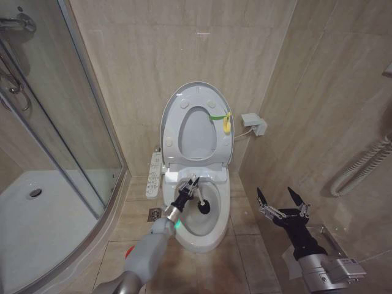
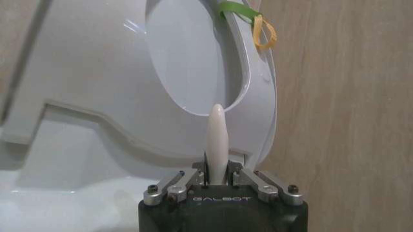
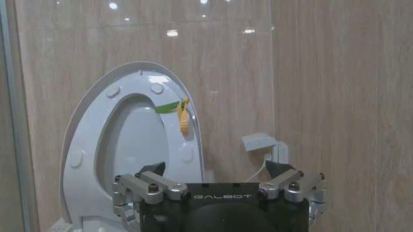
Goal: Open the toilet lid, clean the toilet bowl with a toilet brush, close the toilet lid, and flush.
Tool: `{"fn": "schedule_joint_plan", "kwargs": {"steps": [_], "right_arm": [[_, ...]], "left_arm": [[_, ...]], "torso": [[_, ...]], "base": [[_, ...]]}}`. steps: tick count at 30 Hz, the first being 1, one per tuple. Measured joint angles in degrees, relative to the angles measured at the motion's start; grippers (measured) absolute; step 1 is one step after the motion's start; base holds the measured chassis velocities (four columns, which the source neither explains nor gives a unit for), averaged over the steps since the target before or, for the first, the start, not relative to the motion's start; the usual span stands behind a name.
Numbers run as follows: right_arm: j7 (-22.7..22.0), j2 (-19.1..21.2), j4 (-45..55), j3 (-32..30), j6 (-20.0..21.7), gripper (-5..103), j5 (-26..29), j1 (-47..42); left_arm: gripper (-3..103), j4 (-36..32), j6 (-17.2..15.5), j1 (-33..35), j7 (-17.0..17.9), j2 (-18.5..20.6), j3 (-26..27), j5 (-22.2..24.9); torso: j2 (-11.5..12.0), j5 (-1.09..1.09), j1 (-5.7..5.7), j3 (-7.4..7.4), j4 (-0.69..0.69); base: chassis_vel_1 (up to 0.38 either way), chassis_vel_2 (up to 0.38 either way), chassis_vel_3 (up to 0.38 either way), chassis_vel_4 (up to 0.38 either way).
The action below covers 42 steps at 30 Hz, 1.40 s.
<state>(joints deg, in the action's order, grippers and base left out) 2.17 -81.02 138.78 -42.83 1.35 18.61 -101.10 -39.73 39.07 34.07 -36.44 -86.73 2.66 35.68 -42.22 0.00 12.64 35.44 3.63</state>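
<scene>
Two steps of the task look under way in the head view: the large white glossy plastic toilet lid (image 1: 197,98) stands raised against the wall with the ring seat, and the left tool (image 1: 191,182) pinches the thin white toilet brush (image 1: 201,199), its dark head down inside the white ceramic toilet bowl (image 1: 199,236), while the right tool (image 1: 283,199) hangs spread beside the toilet. From the left wrist view, that tool (image 2: 218,178) is pressed onto the brush's (image 2: 217,140) white handle before the lid (image 2: 84,77). From the right wrist view, the right tool (image 3: 216,176) is apart and empty facing the lid (image 3: 84,140), so I judge scrubbing, closing and flushing remain.
</scene>
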Motion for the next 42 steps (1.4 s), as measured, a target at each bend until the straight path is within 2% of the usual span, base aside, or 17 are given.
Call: {"fn": "schedule_joint_plan", "kwargs": {"steps": [3, 8, 11, 14, 15, 19, 21, 26, 30, 31, 33, 35, 39, 42], "right_arm": [[0.00, 0.00, 0.00, 0.00, 0.00, 100, 0.00, 0.00], [0.00, 0.00, 0.00, 0.00, 0.00, 100, 0.00, 0.00], [0.00, 0.00, 0.00, 0.00, 0.00, 100, 0.00, 0.00], [0.00, 0.00, 0.00, 0.00, 0.00, 100, 0.00, 0.00], [0.00, 0.00, 0.00, 0.00, 0.00, 100, 0.00, 0.00], [0.00, 0.00, 0.00, 0.00, 0.00, 100, 0.00, 0.00], [0.00, 0.00, 0.00, 0.00, 0.00, 100, 0.00, 0.00], [0.00, 0.00, 0.00, 0.00, 0.00, 100, 0.00, 0.00], [0.00, 0.00, 0.00, 0.00, 0.00, 100, 0.00, 0.00], [0.00, -0.01, 0.00, 0.00, 0.00, 100, 0.00, 0.00], [0.00, 0.00, 0.00, 0.00, 0.00, 100, 0.00, 0.00], [0.01, 0.00, 0.00, 0.00, 0.00, 100, 0.00, 0.00], [0.00, -0.01, 0.00, 0.00, 0.00, 100, 0.00, 0.00], [0.00, 0.00, 0.00, 0.00, 0.00, 100, 0.00, 0.00]], "left_arm": [[20, -1.85, -1.10, 0.28, -0.70, 1.19, -0.25, 0.68], [20, -7.92, -5.39, 1.10, -1.87, 4.05, -1.10, 4.89], [20, -9.40, -5.85, 1.52, -1.95, 4.63, -1.11, 5.16], [20, -10.56, -4.53, 2.13, -1.23, 5.70, -0.12, 1.55], [20, -9.79, -2.28, 1.82, -0.52, 5.75, 0.88, -2.16], [20, -9.13, -0.98, 1.48, 0.50, 5.77, 1.49, -5.40], [20, -8.62, 0.20, 1.16, 1.93, 5.70, 2.04, -9.43], [20, -7.29, 0.49, 0.67, 2.51, 4.57, 2.02, -10.91], [20, -3.57, 0.69, -0.68, 2.53, 2.63, 1.69, -10.04], [20, -0.94, 0.82, -1.64, 2.54, 1.77, 0.76, -7.26], [20, 0.59, 0.67, -2.18, 2.61, 1.51, -0.25, -5.38], [20, 6.54, 0.56, -4.56, 2.79, 0.12, -2.16, -1.72], [20, 10.46, 1.18, -5.94, 2.47, -1.24, -1.22, -1.17], [20, 10.45, 1.49, -5.60, 2.40, -1.26, -0.94, -1.18]], "torso": [[0.00, -0.01, 0.00, 0.00, 0.03], [0.00, 0.00, 0.00, 0.00, 0.04], [0.00, 0.00, 0.00, 0.00, 0.04], [0.00, 0.00, 0.00, 0.00, 0.02], [0.00, 0.00, 0.00, 0.00, 0.02], [0.00, 0.00, 0.00, 0.00, 0.02], [0.00, 0.00, 0.00, 0.00, 0.02], [0.00, 0.00, 0.00, 0.00, 0.03], [0.00, 0.01, 0.00, 0.00, 0.03], [0.00, 0.00, 0.00, 0.00, 0.04], [0.00, 0.00, 0.00, 0.00, 0.05], [0.00, 0.00, 0.00, 0.01, 0.01], [0.00, 0.01, 0.00, 0.00, 0.03], [0.00, 0.01, 0.00, 0.00, 0.02]], "base": [[0.000, 0.000, 0.000, 0.000], [0.000, 0.000, 0.000, 0.000], [0.000, 0.000, 0.000, 0.000], [0.000, 0.000, 0.000, 0.000], [0.000, 0.000, 0.000, 0.000], [0.000, 0.000, 0.000, 0.000], [0.000, 0.000, 0.000, 0.000], [0.000, 0.000, 0.000, 0.000], [0.000, 0.000, 0.000, 0.000], [0.000, 0.000, 0.000, 0.000], [0.000, 0.000, 0.000, 0.000], [0.000, 0.000, 0.000, 0.000], [0.000, 0.000, 0.000, 0.000], [0.000, 0.000, 0.000, 0.000]]}}
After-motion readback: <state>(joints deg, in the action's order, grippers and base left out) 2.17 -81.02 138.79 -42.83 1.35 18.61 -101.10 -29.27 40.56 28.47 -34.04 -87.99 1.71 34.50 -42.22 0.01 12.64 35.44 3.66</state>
